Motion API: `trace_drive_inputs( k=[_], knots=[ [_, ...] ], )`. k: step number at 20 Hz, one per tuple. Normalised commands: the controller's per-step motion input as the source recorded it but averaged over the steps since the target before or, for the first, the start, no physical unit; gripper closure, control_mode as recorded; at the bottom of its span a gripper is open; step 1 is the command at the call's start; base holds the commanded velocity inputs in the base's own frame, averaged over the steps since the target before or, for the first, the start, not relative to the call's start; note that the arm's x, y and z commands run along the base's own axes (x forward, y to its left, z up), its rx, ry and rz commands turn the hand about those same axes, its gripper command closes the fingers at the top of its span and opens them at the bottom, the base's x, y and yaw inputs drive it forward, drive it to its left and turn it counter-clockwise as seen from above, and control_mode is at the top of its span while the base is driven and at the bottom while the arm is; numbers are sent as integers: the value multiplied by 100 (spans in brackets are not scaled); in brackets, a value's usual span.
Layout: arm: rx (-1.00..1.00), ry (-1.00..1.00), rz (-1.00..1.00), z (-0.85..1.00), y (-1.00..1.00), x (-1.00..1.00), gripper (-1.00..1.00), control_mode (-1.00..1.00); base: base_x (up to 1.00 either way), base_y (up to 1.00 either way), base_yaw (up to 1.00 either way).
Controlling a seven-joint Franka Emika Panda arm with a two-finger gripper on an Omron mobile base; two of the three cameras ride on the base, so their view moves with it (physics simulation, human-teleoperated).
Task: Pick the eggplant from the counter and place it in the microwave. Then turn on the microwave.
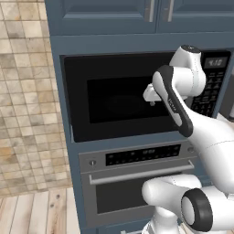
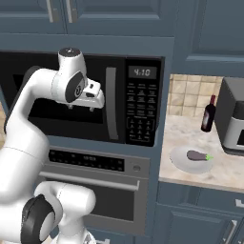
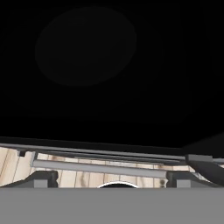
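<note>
**Pincer at the microwave, eggplant on the bench**

While the pincer (image 2: 95, 97) hangs in front of the microwave (image 2: 119, 102), its jaws stand spread wide and nothing lies between them; it pinches no object. In the right base view the pincer (image 1: 151, 94) sits before the dark glass, just left of the grey vertical handle (image 2: 110, 102). Whether it touches the glass or the handle cannot be told from these pictures. The hand view looks into a black expanse with a faint round disc (image 3: 85, 46), probably the turntable, and a horizontal silver bar (image 3: 98, 168) below it, likely the handle of the wall oven (image 2: 95, 186) under the microwave. From the base views the microwave door appears to lie flush with its keypad (image 2: 142, 112), so I judge it shut, though I am not certain.

Taking the microwave as landmark, the eggplant (image 2: 198, 155) lies to its right and lower, on a pale plate (image 2: 178, 159) on the bench (image 2: 190, 178), well apart from the pincer. Its long axis runs roughly side to side in the right base view, green stem cap pointing away from the microwave. Beyond it, further from the microwave, stand a dark red bottle (image 2: 208, 114) and a grey toaster oven (image 2: 231, 116).

The coming move, as I judge it, turns on this: the arm must swing right and down from the microwave front to reach the eggplant, and close across its narrow width.
</note>
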Motion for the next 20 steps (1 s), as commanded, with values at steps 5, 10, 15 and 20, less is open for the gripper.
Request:
trace_drive_inputs(
  k=[5,10,15,20],
  knots=[
    [0,0,0,0,0,0,-100,100,-31,-12,0],
    [0,0,0,0,0,0,-100,100,-42,-17,0],
    [0,0,0,0,0,0,-100,100,-48,-20,0],
    [0,0,0,0,0,0,-100,100,-44,-24,0]
  ],
)
